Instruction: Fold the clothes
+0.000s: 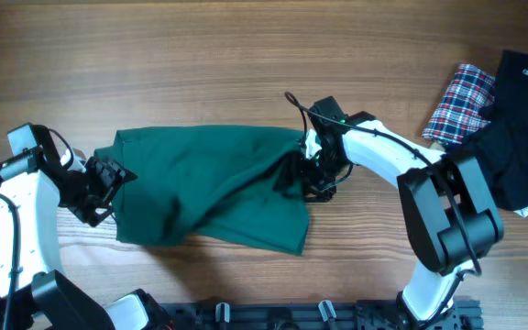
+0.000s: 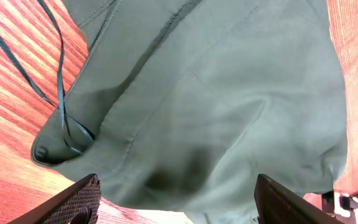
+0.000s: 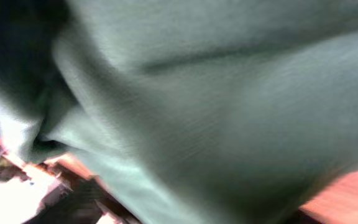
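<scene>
The clothes [image 1: 209, 183] are one dark teal-green garment lying loosely spread and wrinkled across the table's middle. My left gripper [image 1: 114, 192] sits at its left edge. In the left wrist view the jaws stand wide open [image 2: 178, 191], the fabric [image 2: 229, 93] lies just ahead of them, and a thin drawstring [image 2: 58, 81] trails off the hem. My right gripper [image 1: 305, 176] is at the garment's right edge, where the cloth bunches up. The right wrist view is blurred and filled with green fabric [image 3: 229, 93], which hides the fingers.
A red-white-blue plaid cloth [image 1: 456, 101] and a black garment [image 1: 521, 119] lie at the table's far right. Bare wooden tabletop [image 1: 200, 64] runs behind the green garment. A black rail [image 1: 337, 316] lines the front edge.
</scene>
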You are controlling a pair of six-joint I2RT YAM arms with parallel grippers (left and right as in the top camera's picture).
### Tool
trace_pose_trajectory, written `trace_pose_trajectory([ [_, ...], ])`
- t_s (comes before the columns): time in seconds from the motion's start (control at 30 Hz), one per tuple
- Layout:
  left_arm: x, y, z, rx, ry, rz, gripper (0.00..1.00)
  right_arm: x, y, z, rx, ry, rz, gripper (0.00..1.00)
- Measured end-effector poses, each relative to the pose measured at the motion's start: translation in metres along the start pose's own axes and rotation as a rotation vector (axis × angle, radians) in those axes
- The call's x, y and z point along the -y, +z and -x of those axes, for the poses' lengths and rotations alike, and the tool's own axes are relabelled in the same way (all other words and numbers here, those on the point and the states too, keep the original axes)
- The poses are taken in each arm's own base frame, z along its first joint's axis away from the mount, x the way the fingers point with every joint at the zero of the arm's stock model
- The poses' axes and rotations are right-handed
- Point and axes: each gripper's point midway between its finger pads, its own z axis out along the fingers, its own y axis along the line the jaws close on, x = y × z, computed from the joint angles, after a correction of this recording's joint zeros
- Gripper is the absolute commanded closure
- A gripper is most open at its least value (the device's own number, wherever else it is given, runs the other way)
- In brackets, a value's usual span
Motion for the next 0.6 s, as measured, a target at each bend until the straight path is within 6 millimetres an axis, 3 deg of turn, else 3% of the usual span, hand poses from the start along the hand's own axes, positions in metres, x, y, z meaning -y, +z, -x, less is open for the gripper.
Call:
trace_pose_trajectory([
  [0.07,0.000,0.000,0.000,-0.001,0.000,0.001,0.21,0.007,0.003,0.002,0.005,0.015,-0.030,0.90],
  [0.1,0.000,0.000,0.000,-0.001,0.000,0.001,0.21,0.009,0.003,0.003,0.012,0.020,-0.041,0.95],
  [0.33,-0.001,0.000,-0.001,-0.005,-0.001,0.003,0.23,0.028,-0.007,0.014,0.044,0.087,-0.070,0.96],
  [0.6,0.017,0.004,0.006,0.041,0.073,-0.024,0.15,0.072,-0.045,0.046,0.133,0.190,-0.037,0.96],
])
